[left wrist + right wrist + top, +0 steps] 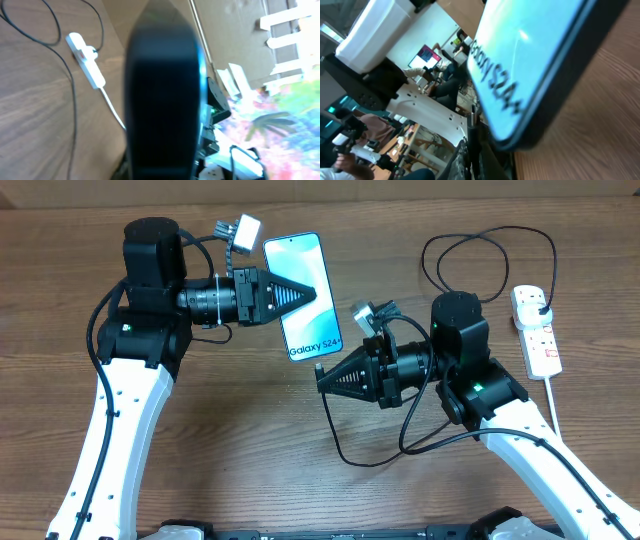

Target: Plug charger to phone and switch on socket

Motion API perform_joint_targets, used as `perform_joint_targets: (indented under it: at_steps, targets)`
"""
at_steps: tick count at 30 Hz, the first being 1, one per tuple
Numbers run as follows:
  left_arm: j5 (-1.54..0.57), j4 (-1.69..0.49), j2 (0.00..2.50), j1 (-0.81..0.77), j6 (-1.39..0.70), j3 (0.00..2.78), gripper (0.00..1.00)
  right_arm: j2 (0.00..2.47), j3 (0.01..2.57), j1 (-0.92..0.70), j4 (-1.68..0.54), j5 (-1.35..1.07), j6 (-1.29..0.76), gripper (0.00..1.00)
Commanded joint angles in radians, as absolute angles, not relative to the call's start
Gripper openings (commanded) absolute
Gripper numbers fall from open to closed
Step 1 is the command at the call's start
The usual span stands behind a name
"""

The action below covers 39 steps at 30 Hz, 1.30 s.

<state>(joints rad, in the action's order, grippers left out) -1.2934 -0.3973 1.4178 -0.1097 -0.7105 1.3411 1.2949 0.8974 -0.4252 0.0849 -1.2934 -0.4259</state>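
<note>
The phone [305, 328] is held in the air face up with its screen lit, toward the far middle of the table [250, 450]. Its "Galaxy S24+" end is turned to the near side, I'd guess so the port faces the arm bringing the cable. The left gripper [322, 293] reaches in from the left with its jaws clamped on the upper half of the phone. It looks meant to hold the phone so it won't shift when the connector is pushed in.

Just on the near side of the phone's lower end, the right gripper [322, 382] is clamped on the tip end of the charger [331, 425]. The connector is close to the port but not yet in, as far as I can see. From there the black cable drops toward the near side, curls behind the right arm and loops at the far right to its plug. The plug is seated in the socket [537, 330], which lies well off to the right. Flipping its switch comes after the plugging in, I'd judge.
</note>
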Motion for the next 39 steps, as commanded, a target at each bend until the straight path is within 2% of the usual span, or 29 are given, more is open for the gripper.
perform_joint_targets:
  at_steps: [1, 39]
  targets:
    - [-1.385, -0.386, 1.406, -0.111, -0.767, 1.356, 0.04, 1.279, 0.904, -0.424, 0.107, -1.312, -0.480, 0.04]
    - [-1.435, -0.344, 1.406, -0.113, -0.683, 1.356, 0.04, 1.279, 0.904, -0.423, 0.172, -1.318, -0.528, 0.04]
